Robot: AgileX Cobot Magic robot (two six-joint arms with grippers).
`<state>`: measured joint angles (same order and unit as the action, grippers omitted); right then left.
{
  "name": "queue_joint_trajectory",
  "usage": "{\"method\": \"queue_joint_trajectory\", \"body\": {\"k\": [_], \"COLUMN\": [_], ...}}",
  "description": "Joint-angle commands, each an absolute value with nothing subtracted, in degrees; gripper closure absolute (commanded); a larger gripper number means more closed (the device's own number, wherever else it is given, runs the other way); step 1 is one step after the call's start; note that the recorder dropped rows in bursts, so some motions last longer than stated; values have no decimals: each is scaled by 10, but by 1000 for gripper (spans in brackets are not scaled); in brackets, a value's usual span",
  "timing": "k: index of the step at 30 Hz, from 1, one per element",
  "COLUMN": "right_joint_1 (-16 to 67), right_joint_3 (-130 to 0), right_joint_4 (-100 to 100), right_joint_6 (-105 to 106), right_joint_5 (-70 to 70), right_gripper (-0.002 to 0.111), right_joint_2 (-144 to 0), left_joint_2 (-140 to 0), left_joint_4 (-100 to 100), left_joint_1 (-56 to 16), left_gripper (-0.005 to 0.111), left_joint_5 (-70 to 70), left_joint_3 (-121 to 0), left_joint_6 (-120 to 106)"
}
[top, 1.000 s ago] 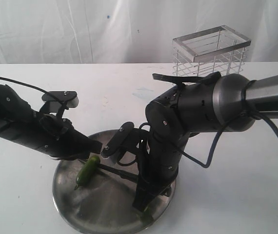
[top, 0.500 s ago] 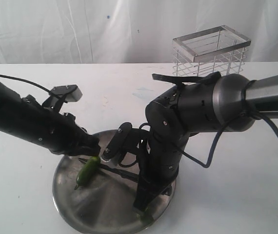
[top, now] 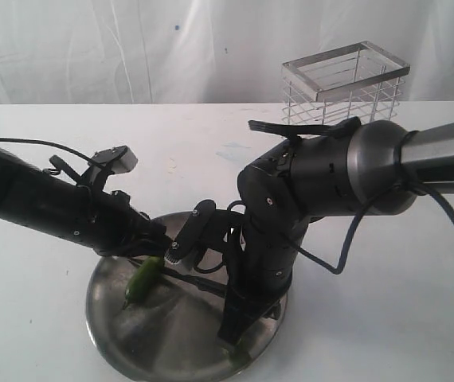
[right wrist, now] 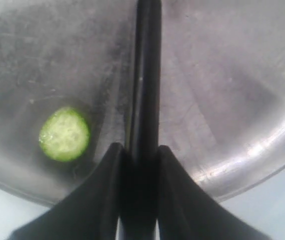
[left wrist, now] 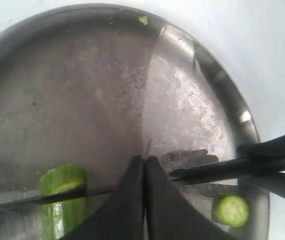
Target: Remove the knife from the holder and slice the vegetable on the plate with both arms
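Large round stainless-steel plate: sat on the white table at the near edge of the exterior view, shallow rim raised, surface scuffed and reflective.

Small glossy green cucumber: lay on the left half of the plate, stem end toward the near rim. In the left wrist view its cut end showed pale green flesh. 1 round cut slice lay flat near the plate rim, apart from the main piece, also seen in the left wrist view. A small green fragment rested by the far rim in that view.

Slim all-black knife: held level over the plate, blade reaching toward the cucumber. In the left wrist view the thin blade crossed the cucumber just at its cut end.

Right gripper: black fingers clenched on the knife handle, 1 finger on each side.

Left gripper: fingers pressed together with no gap, nothing between them; tips hovered low over the plate, just beside the cucumber and the blade.

2 black arms: left arm reached in low from the left; right arm, with a silver tube, bent down over the plate.

Tall rectangular chrome wire basket: stood at the back right of the table, well apart from the plate.
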<state>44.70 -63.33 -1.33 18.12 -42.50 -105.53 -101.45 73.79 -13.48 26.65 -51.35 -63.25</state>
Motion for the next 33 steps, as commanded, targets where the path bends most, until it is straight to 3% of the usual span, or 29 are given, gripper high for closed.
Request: {"method": "queue_joint_trajectory", "body": {"k": [1,6,19,27,33], "right_joint_1": [445,445,445,445,445], "right_joint_3": [-636,-636,-636,-636,-636], "right_joint_4": [-19,-19,22,32,30], "right_joint_6": [182,178,179,179,179], "right_joint_5": [-423,-427,-419,-412,-417], "right_gripper": [108,108,108,108,108], "right_joint_2": [-1055,-1055,-1062,-1085,-1087], "left_joint_2": [-1037,-1102,-949,-946,-946], "left_joint_4": [753,756,688,680,679], "left_joint_1": [-134,-146,-102,-102,-102], "left_gripper": [107,107,106,73,69], "left_joint_5": [280,268,275,258,220], "left_joint_3": [-514,-514,-519,-477,-437], "left_joint_6": [-647,-658,-612,-612,-615]}}
